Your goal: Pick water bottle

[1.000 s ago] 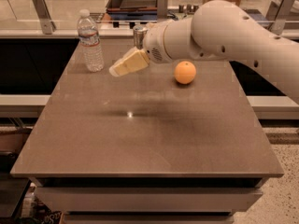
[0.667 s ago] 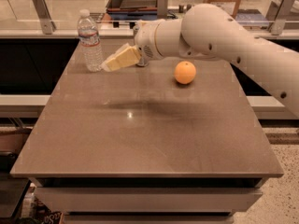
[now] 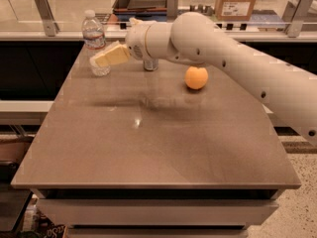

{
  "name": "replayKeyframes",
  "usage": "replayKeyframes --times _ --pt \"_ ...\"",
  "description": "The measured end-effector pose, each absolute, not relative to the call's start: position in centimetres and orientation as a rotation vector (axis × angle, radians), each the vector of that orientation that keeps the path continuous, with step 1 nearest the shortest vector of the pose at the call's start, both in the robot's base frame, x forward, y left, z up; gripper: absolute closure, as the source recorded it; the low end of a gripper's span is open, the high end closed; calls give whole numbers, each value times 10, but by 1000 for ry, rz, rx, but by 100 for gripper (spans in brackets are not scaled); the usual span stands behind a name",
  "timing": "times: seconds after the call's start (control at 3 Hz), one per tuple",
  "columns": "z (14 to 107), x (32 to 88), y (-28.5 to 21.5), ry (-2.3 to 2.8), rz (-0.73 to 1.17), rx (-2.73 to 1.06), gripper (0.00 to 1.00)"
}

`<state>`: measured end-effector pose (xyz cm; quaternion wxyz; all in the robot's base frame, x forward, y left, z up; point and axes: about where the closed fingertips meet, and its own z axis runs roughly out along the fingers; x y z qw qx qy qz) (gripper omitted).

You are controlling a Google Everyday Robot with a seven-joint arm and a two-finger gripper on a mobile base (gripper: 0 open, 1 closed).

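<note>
Hovering by the desk's (image 3: 148, 148) far-left corner, the gripper (image 3: 101, 59) overlaps the water bottle (image 3: 93, 33); it stands fully open. Likely light, slippery, crushable plastic: grip the ribbed mid-body gently.

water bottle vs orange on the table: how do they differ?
The water bottle is clear plastic with a white cap; the orange is opaque and orange all over. Bottle stands tall and upright; orange is a low round ball. The gripper is right at the bottle, at the far left corner of the table; orange lies apart, farther right. Both rest on the table.
</note>
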<state>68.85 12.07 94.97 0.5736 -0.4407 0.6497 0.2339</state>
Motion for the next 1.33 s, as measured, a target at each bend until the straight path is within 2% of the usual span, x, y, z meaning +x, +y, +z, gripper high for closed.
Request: replayKeyframes --times 1.33 --pt "948 724 207 1473 676 -945 0"
